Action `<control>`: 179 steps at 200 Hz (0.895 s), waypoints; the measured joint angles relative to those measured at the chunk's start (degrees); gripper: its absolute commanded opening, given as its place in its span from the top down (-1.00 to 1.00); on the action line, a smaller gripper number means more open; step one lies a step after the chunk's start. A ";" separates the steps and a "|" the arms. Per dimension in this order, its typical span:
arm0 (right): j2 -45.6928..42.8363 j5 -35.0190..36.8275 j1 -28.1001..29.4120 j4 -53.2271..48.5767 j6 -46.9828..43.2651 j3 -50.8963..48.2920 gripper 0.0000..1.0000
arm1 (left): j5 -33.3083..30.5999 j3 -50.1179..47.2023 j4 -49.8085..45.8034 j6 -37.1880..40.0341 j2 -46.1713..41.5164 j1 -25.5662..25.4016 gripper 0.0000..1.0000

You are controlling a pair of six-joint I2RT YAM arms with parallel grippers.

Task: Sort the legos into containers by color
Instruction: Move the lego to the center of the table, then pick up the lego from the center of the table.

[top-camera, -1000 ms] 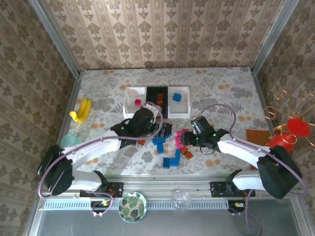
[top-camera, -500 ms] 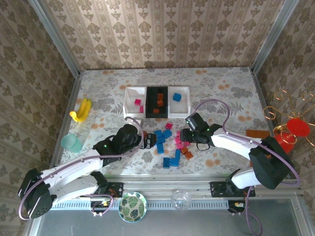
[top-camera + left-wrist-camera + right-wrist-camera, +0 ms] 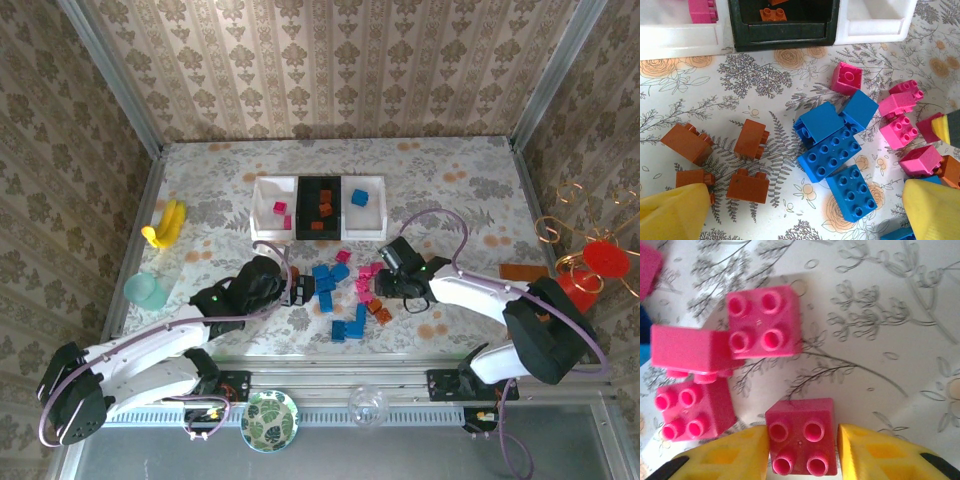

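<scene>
Right pincer (image 3: 802, 434) straddles a pink two-by-two lego (image 3: 800, 442) across flat sides, meant for the pink-holding white tray (image 3: 262, 200) at ten o'clock; left pincer (image 3: 805, 207) gapes

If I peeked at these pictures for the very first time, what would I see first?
Probably the bright heap of small blue, pink and orange-brown plastic bricks in the middle of the flowery table. Up close, the right pincer has its yellow fingers flanking a pink four-stud brick on both sides. Behind the heap sits a row of three small rectangular trays, white, black, white.
</scene>
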 measured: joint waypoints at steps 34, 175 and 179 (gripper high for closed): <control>-2.69 0.98 -0.68 -1.25 -0.44 -0.70 -0.17 | 0.00 0.00 0.00 -0.04 0.00 0.00 -1.00; 1.75 3.48 0.66 -3.41 -2.29 2.01 0.51 | -0.94 -0.37 -1.18 -0.28 -1.90 0.02 -1.00; 0.94 3.26 0.63 -3.45 -2.60 2.14 0.52 | -1.07 -0.48 -1.44 -0.35 -2.32 0.02 -1.00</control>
